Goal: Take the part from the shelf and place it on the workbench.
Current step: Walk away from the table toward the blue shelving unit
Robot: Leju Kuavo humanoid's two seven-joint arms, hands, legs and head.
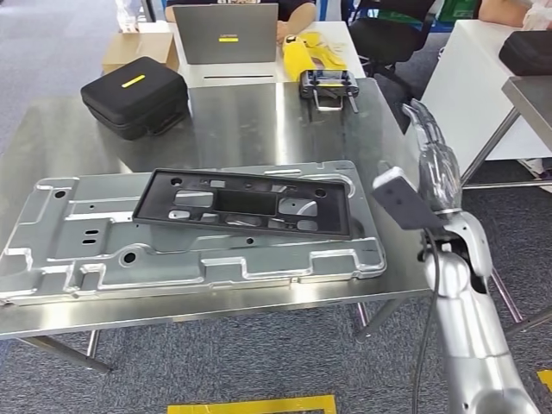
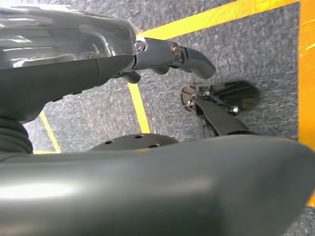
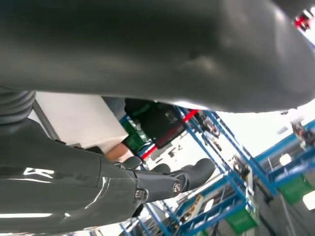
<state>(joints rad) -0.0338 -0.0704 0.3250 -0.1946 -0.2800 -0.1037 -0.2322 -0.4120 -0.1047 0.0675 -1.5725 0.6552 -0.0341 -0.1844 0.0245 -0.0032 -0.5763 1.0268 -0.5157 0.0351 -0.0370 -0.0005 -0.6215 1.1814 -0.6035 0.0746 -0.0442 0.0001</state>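
The flat black plastic frame part (image 1: 250,204) is lying on the large stamped silver sheet-metal panel (image 1: 78,250), which is resting flat on the shiny steel surface (image 1: 273,121). The right hand (image 1: 435,155) is hovering raised beside the surface's edge, fingers (image 1: 420,116) spread and holding nothing. The left hand (image 2: 111,64) is hanging over grey carpet, fingers extended and empty.

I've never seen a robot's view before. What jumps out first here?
A big stamped silver metal panel lies across the steel workbench, with a black plastic frame resting on top of it. At the workbench's right edge, the robot's right hand is raised, fingers spread, holding nothing.
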